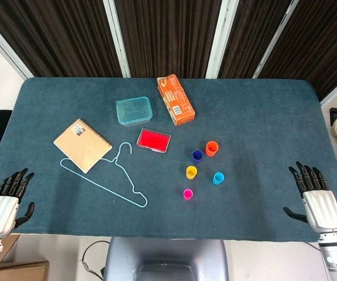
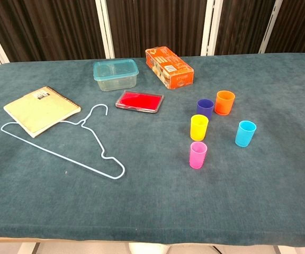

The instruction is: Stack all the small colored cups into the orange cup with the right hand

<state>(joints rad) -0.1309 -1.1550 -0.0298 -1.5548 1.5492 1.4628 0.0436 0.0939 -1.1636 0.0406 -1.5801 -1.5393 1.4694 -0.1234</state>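
A: Where did your hands sit?

B: Your right hand (image 1: 316,193) hovered above the near right edge of the surface (image 1: 262,111), well apart from the orange cup (image 1: 212,148), its fingers (image 1: 302,174) spread and holding nothing. Your left hand (image 1: 7,199) hovered above the near left edge, fingers likewise apart and empty. The chest view showed neither hand.

A: And the cups?

B: The orange cup stood upright. The dark blue cup (image 1: 197,155) was just beside it, on its left and a little nearer you. The yellow cup (image 1: 191,171) stood nearer still, the cyan cup (image 1: 218,178) near and slightly right of the orange one, and the pink cup (image 1: 188,194) nearest you of all. All were upright and apart from one another; none was stacked yet.

A: Anything else?

B: Left of the orange cup lay a red tray (image 1: 154,140); beyond it an orange box (image 1: 175,99) and a teal container (image 1: 134,110). Farther left were a notebook (image 1: 82,144) and a light blue hanger (image 1: 107,175) overlapping it.
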